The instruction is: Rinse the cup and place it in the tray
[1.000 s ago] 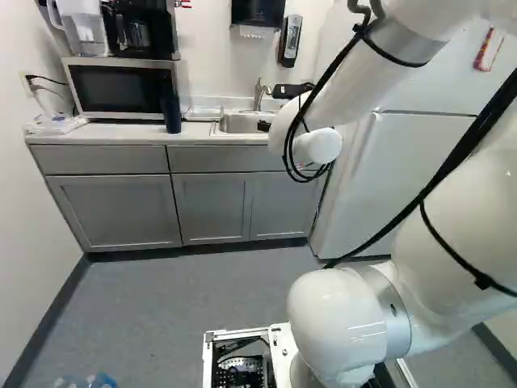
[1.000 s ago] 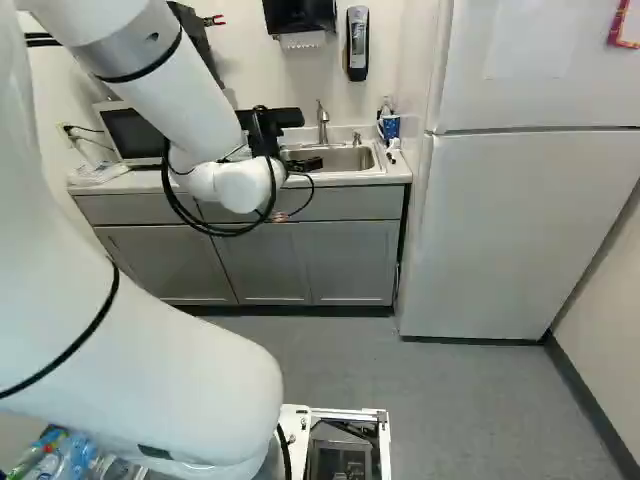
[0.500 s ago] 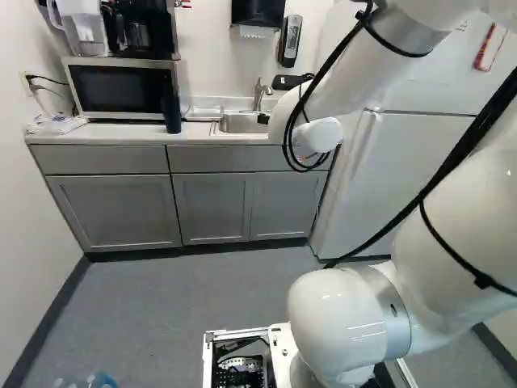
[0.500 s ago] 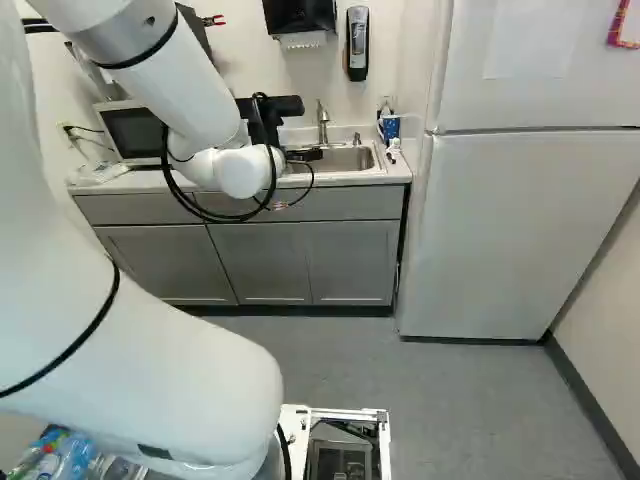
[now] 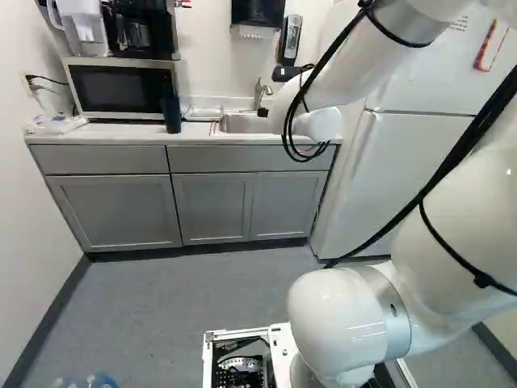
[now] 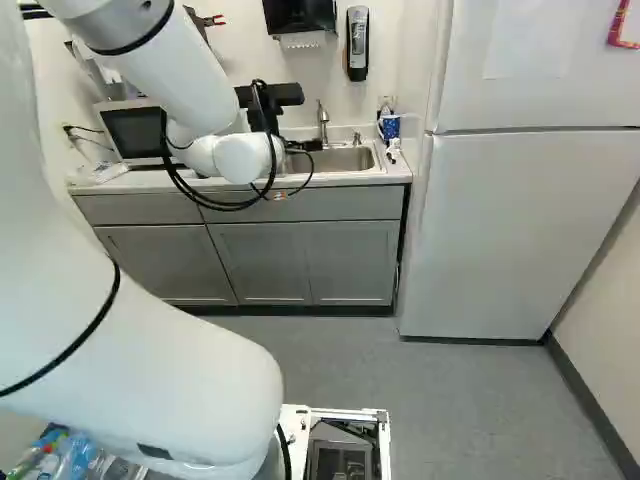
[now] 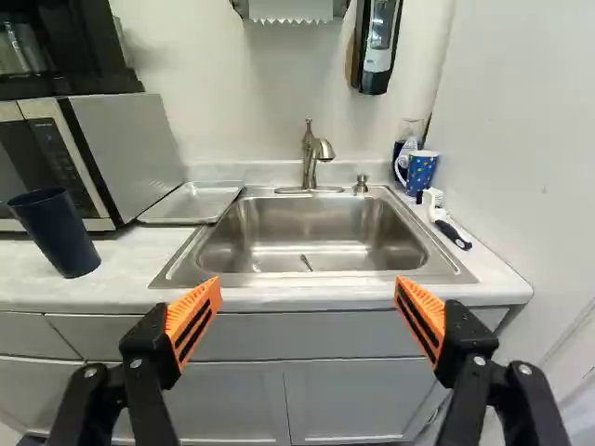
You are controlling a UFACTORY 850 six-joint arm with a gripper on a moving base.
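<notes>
Rising, up goes the white arm [image 6: 175,80], and against the first frame its wrist and the looped black cables [image 6: 215,205] now sit higher in both base views! The black gripper [image 6: 305,146] has lifted with them, so more of the sink [image 7: 311,232] comes into sight past it in the right base view. The base itself? Holding its ground: cabinets, fridge [image 6: 530,230] and floor all line up just as they did.

Over to the wrist view, and the fingers [image 7: 193,316] are spread wide, released, orange pads apart, with nothing caught between them. Ahead of them lies the sink, the faucet [image 7: 311,153] standing at its back edge.

Now, the cup! Two candidates here, and which one is wanted I cannot tell. The dark blue cup [image 7: 58,232] stands on the tabletop [image 7: 121,269] in front of the microwave [image 7: 130,139], and in the left base view it has kept its spot through all three frames. The blue patterned mug [image 7: 421,172] is across the sink, near its back corner, with the brush [image 7: 448,223] lying just beside it. And the metal tray [image 7: 191,203]? Resting between microwave and sink, and neither cup is in it.
</notes>
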